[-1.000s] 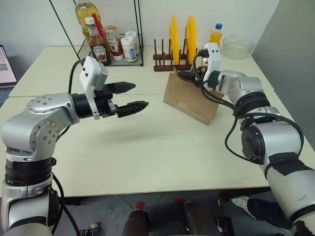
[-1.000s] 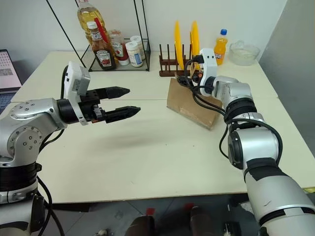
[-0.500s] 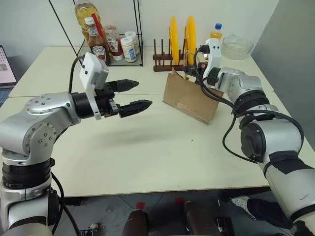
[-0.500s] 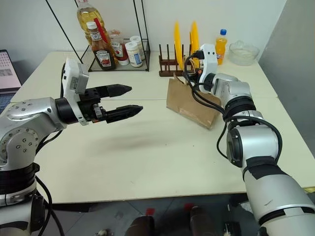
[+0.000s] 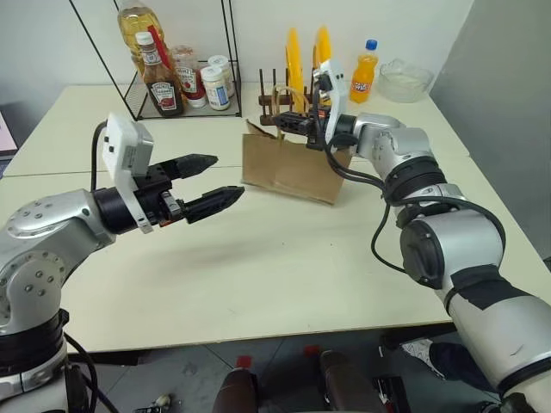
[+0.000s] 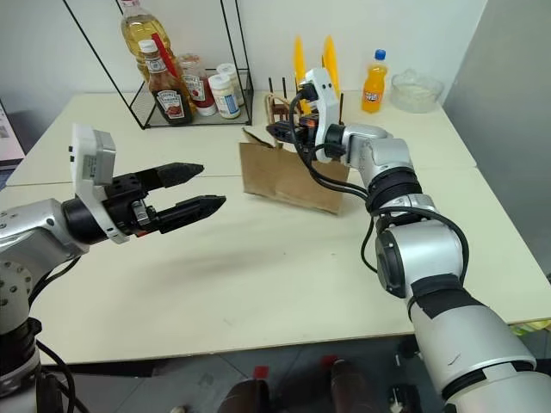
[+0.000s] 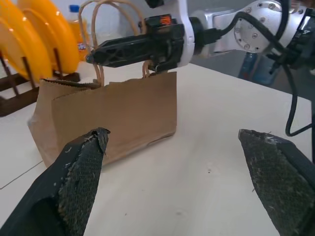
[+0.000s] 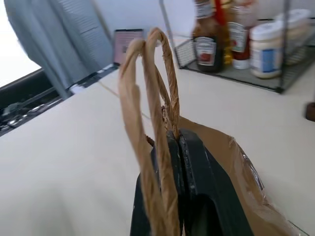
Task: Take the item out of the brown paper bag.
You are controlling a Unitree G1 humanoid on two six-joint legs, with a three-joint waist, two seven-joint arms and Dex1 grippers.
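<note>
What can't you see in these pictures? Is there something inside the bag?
- Inside of the brown paper bag: hidden by its own paper walls in both eye views and the left wrist view, so what it holds cannot be told.
- Right gripper, shut on the handles: its lower part is cut off by the right wrist view's edge.
- Jar labels on the wire rack: too small to read in the eye views.
</note>
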